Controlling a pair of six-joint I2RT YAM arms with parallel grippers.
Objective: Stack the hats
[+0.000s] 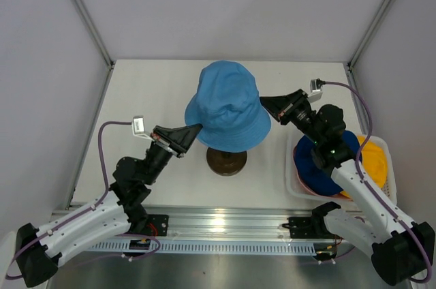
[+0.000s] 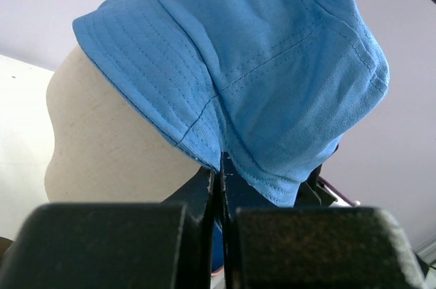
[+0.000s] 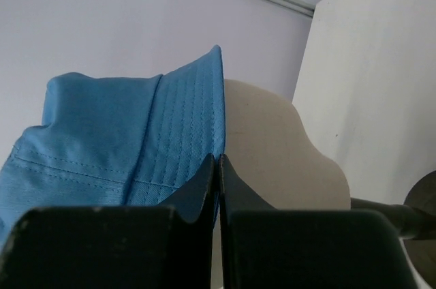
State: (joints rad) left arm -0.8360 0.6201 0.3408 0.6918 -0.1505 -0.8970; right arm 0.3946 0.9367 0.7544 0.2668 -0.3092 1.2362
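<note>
Hat [image 1: 228,105] in left pincer [image 1: 196,127], right pincer [image 1: 264,102]

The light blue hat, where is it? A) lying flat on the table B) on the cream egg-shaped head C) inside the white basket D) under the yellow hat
B: the light blue hat sits over the cream head, its brim pinched by the left claw and the right claw.
</note>
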